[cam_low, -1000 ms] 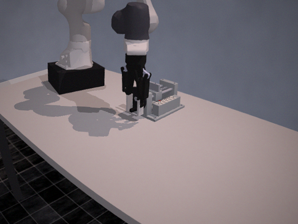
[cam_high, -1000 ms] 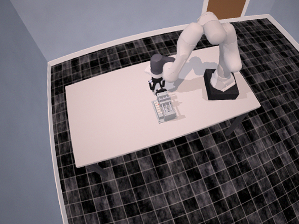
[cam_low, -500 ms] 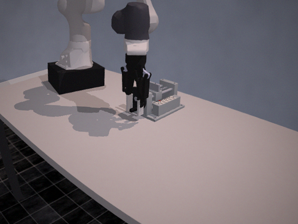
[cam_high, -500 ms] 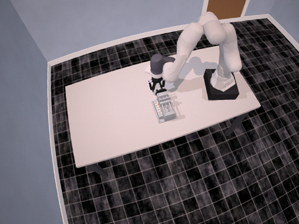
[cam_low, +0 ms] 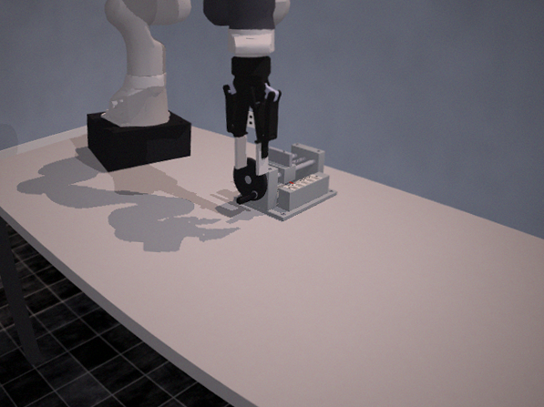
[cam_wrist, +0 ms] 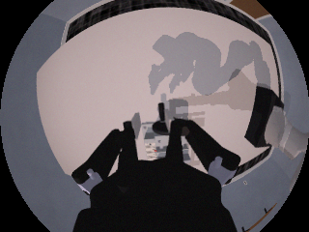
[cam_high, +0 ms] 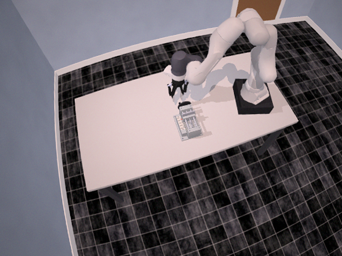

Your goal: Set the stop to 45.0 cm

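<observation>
From the top, the white seven-joint arm (cam_high: pixel 229 30) (cam_low: pixel 141 48) rises from its black block base (cam_high: pixel 254 108) (cam_low: pixel 138 147), arches high over the pale rectangular table (cam_high: pixel 120 136) (cam_low: pixel 352 294) (cam_wrist: pixel 97 87) and drops to its dark grey wrist. Below that points the black two-finger gripper (cam_high: pixel 179 98) (cam_low: pixel 250 168) (cam_wrist: pixel 152 117), fingers downward, beside one end of the grey metal stop fixture (cam_high: pixel 194 132) (cam_low: pixel 303 195). The fixture sits near the middle of the table, and at that end is the round black handwheel (cam_high: pixel 184 104) (cam_low: pixel 245 183) (cam_wrist: pixel 160 127).

Over to the exterior view: the gripper hangs nearly upright, its pale fingertips parted partway, neither wide nor pinched, and holding nothing! The tips come down at the handwheel's upper part in this view; whether they touch it, I cannot tell. The wheel stands upright on the fixture's end, its black crank handle (cam_low: pixel 247 199) (cam_wrist: pixel 161 111) low and jutting outward. Behind it run metal rods and a sliding grey block, alongside a pale scale strip (cam_low: pixel 301 181) (cam_wrist: pixel 150 149) with a small red mark.

And the wrist view: the fingers stand apart, the handwheel and its handle showing between them. The strip carries dark markings, too small to read, so the setting cannot be told.
</observation>
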### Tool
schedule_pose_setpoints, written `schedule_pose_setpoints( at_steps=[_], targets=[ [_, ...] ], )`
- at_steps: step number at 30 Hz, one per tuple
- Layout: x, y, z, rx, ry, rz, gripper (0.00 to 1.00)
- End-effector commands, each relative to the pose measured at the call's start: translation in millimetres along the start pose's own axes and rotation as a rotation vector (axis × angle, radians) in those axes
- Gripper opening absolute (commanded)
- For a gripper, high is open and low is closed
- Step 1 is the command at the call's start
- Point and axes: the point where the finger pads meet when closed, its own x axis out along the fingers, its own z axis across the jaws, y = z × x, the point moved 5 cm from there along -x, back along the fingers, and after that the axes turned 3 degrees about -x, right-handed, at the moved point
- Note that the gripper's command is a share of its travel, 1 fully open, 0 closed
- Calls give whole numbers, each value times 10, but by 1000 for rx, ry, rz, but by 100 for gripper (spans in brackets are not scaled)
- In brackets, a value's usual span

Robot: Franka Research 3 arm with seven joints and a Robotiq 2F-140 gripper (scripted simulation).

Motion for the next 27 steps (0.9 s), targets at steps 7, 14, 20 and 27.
schedule_pose_setpoints(
  at_steps=[7, 14, 20, 27],
  targets=[
    [-193, -35, 109, 14, -43, -11, 33],
    [-193, -35, 109, 14, -43, -11, 33],
    [-193, -35, 109, 14, -43, -11, 33],
    [-313, -34, 104, 14, -43, -11, 33]
  ],
)
